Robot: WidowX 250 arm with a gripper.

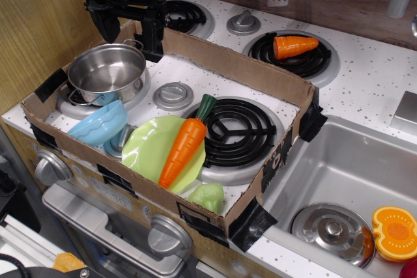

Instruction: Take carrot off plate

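The long orange carrot point(184, 148) with a dark green stem lies diagonally across the lime-green plate point(148, 150), its stem end reaching over the right burner. The plate sits at the front of the cardboard-walled stove area. My black gripper point(129, 25) hangs at the back left, above the cardboard wall and the steel pot, far from the carrot. Its fingers stand apart and hold nothing.
A steel pot point(107, 72) sits on the left burner. A light blue bowl point(99, 124) lies left of the plate. A green toy vegetable point(207, 196) is at the front. A stubby carrot piece point(294, 45) rests on the back right burner. The sink point(339, 167) is at the right.
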